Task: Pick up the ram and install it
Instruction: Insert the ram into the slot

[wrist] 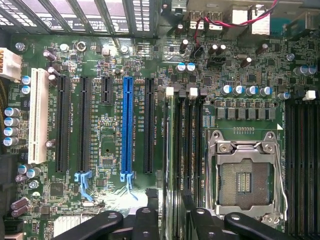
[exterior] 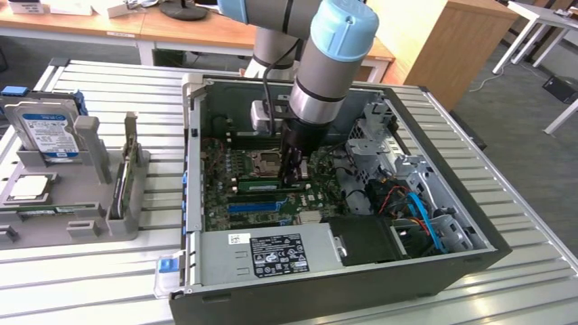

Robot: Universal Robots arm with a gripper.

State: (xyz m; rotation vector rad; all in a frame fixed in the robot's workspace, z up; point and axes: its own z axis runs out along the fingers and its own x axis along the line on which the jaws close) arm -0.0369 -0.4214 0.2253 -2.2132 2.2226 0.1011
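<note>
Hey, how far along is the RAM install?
Done: the ram stands in a slot beside the processor socket. In hand: nothing; the pincer is open, astride the ram. Left: whether it is fully latched, I cannot tell.

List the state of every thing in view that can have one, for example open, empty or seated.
ram: standing in its slot on the motherboard; latched or not, cannot tell.
hand: open, fingers either side of the ram, gripping nothing.
processor socket: empty, contacts bare.
computer case: side panel off, inside exposed.
hard drive: standing in the grey holder, outside the case.
</note>
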